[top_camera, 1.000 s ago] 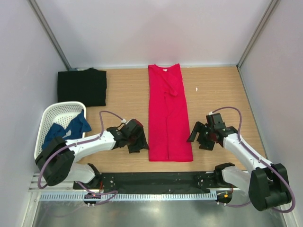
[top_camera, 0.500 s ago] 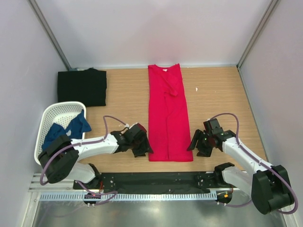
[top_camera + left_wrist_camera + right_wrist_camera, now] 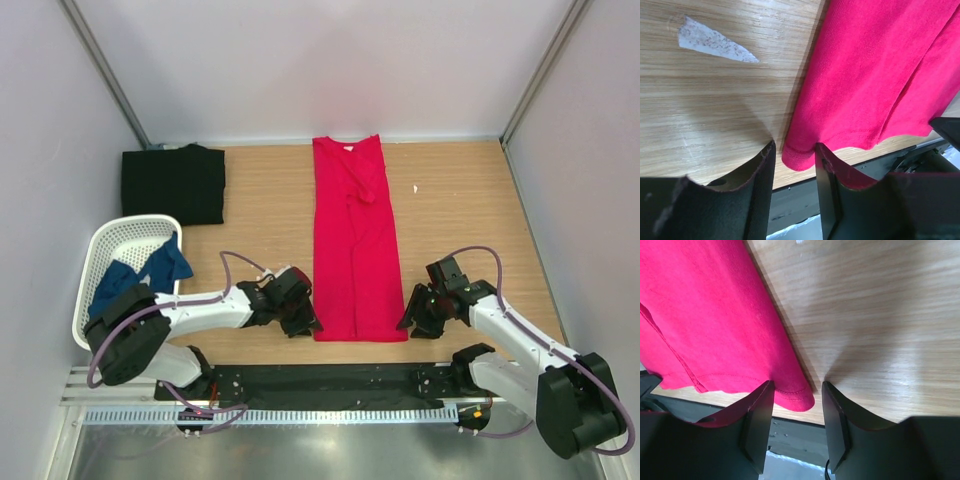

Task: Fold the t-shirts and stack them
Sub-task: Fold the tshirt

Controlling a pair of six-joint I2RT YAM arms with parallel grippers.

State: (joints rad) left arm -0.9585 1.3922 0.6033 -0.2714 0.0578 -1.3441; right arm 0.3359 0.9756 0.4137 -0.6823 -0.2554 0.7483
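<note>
- Red shirt (image 3: 352, 240) lies flat in a long strip down the middle of the table (image 3: 470, 200), collar at the far end, hem towards the arms.
- Left claw (image 3: 303, 320) sits partway open, astride the hem's left corner (image 3: 797, 157). A sliver of wood shows beside the cloth, so nothing is gripped yet.
- Right claw (image 3: 413, 317) is the same: jaws partway apart around the right corner (image 3: 796, 396), holding nothing.
- Risk: each corner sits barely inside the jaws. A shallow bite could take only the top layer, or slip off when lifted.
- Risk: fingers (image 3: 762, 170) pressed on the wood could push the hem ahead of them and rumple it.
- Risk: if one side catches and the other misses, the fold would go skew.
- Black shirt (image 3: 173, 184) lies folded at the far left, well apart. Blue shirt (image 3: 140, 272) hangs in the basket (image 3: 125, 230), near the left arm's sweep, where it could snag.
</note>
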